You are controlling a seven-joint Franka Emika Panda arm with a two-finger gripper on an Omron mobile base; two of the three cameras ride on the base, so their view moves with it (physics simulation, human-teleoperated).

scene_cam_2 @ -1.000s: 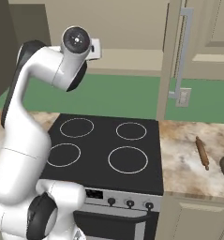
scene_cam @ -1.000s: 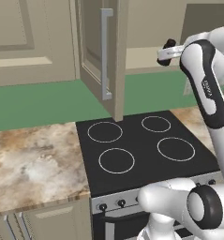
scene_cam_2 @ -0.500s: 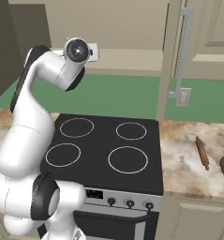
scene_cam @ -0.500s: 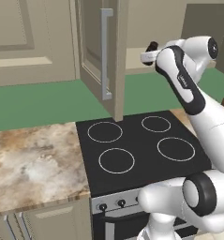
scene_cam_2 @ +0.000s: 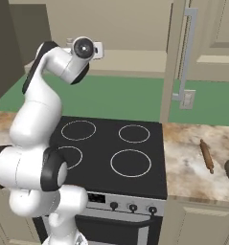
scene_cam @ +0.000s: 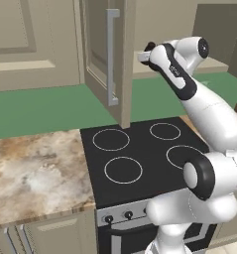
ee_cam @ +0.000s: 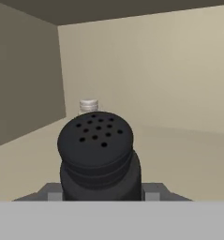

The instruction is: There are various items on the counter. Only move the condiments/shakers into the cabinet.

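Pale shaker (ee_cam: 88, 106) behind black shaker (ee_cam: 97, 157)

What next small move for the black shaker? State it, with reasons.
Probably ease forward and lower: the small black perforated-top shaker sits gripped in the end effector, facing the plain beige cabinet interior, with the small pale grey shaker already standing inside behind it.

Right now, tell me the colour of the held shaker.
Black shaker, clearest in the hand view.

1. Inside the cabinet (ee_cam: 179, 84), the pale grey shaker (ee_cam: 88, 106) stands near the shelf's back left corner.
2. The shelf (ee_cam: 188, 159) lies bare toward its right side.
3. The open cabinet door (scene_cam: 110, 59) hangs beside the arm.
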